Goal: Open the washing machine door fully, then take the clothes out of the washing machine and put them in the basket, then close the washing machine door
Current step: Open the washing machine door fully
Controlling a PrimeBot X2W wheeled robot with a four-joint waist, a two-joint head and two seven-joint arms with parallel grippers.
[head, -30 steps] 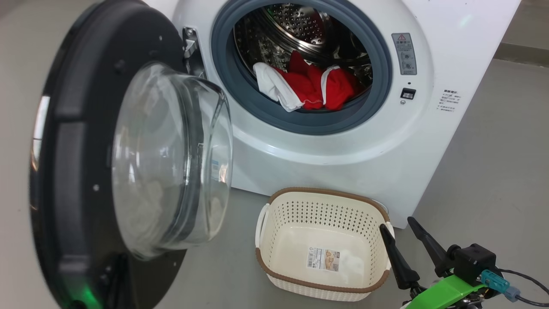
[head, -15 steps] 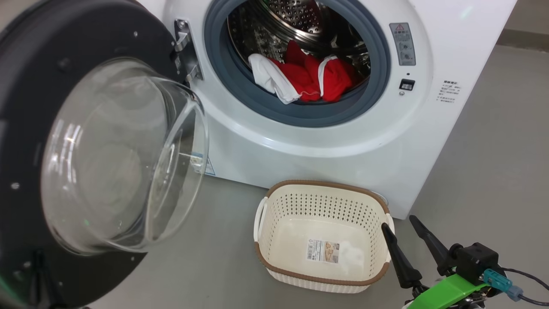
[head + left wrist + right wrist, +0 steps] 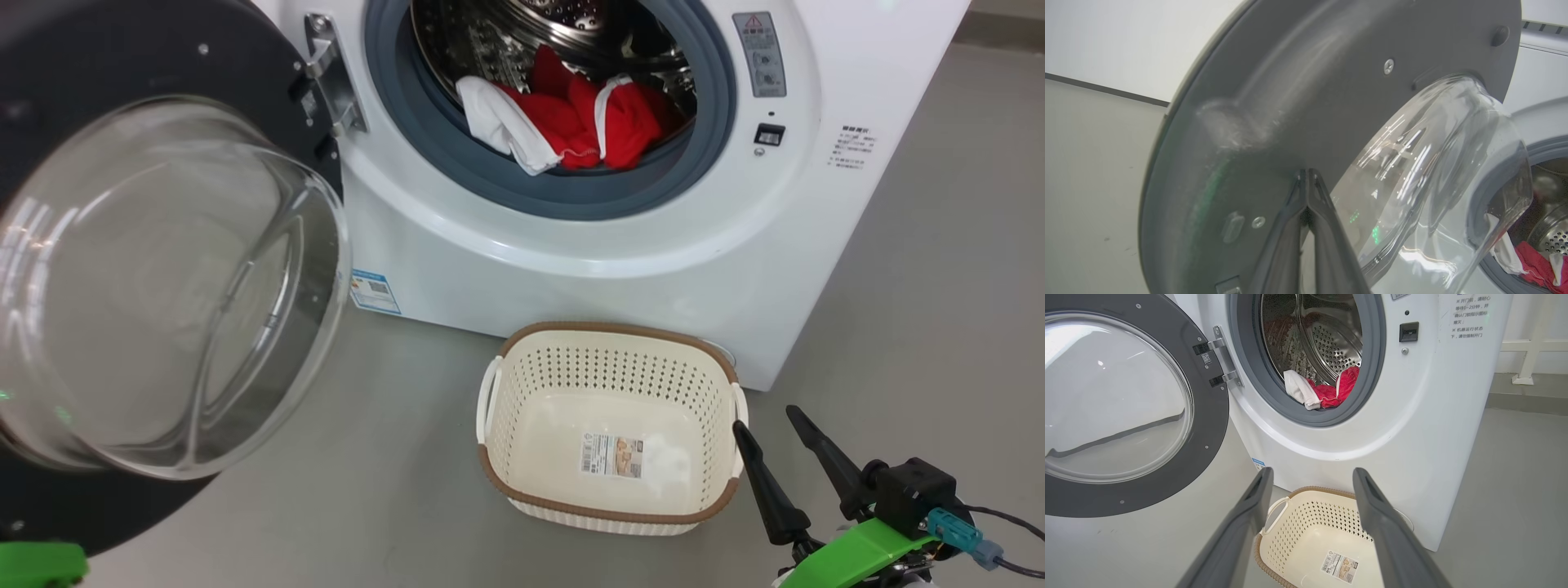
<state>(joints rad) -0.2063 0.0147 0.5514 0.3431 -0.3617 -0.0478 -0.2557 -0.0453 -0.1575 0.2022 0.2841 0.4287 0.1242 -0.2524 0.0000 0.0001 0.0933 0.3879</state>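
Chinese notice point(image 3: 1468, 316) reading "请勿强制开门" on washing machine point(image 3: 1425, 457), warning-triangle label point(image 3: 759, 53), basket sticker point(image 3: 611, 455) illegible

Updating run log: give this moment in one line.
door: open | clothes: in drum | basket: empty | left gripper: shut, at door | right gripper: open

door point(image 3: 163, 278) open, perhaps fully, red-and-white clothes point(image 3: 571, 122) inside washing machine point(image 3: 620, 269), cream basket point(image 3: 608, 380) upright before it

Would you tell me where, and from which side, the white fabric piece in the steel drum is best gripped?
Probably the lower end of the white fabric piece, where it drapes over the grey rubber gasket. Come in from the front through the doorway: that end lies nearest the opening, left of the bright red garments.
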